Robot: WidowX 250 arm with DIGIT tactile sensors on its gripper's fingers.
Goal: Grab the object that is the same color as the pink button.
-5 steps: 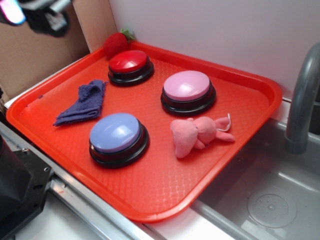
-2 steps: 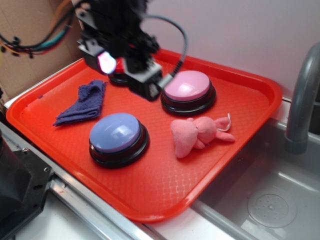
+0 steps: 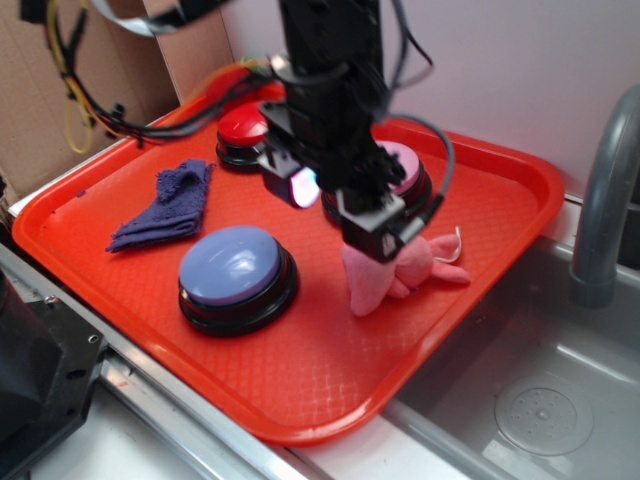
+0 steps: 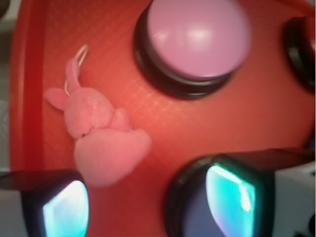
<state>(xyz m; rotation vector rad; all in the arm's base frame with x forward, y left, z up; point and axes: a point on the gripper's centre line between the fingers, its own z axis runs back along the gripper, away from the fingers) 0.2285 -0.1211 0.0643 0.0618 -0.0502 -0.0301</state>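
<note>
Pink plush animal (image 4: 98, 131) lies flat on the red tray (image 3: 300, 390), just beside the pink button (image 4: 197, 37). Soft and lumpy, white string at its thin end. Long axis diagonal to the button. Gripper (image 4: 148, 207) above it, fingers spread, holding nothing.

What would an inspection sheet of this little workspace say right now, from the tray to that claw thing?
Surface: red tray beside a grey sink.
Job's things: pink plush animal lies on the tray near the pink button, apart from it.
Clutter: purple cloth, red button, blue button, all on the tray.
Claw: claw is over the plush, fingers open in the wrist view, nothing held.
Cables: a bundle of wires hangs at the back left, one black cable loops by the arm.
Surroundings: grey faucet, white wall, brown cardboard.
</note>
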